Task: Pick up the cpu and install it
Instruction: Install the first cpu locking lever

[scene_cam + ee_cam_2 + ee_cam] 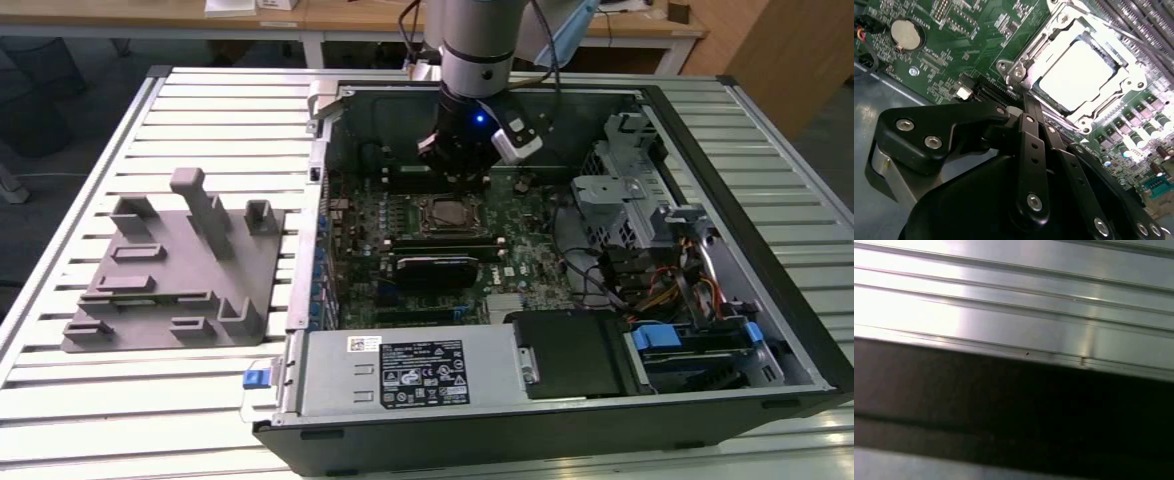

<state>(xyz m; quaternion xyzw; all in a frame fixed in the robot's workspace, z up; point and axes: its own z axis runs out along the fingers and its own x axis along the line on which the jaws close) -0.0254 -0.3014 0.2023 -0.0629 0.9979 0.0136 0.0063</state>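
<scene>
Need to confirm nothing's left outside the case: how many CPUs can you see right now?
1. The cpu sits in the motherboard socket in the second wrist view, just past the gripper. Others could be hidden behind the grey fixture.

Slatted metal table [200,100] bearing grey plastic fixture [167,265] and open computer case [747,160].

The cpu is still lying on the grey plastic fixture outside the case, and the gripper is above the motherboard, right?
Not quite. The cpu is not on the grey plastic fixture; the second wrist view shows it seated in the socket frame on the motherboard. The gripper is above the motherboard, as you said.
</scene>
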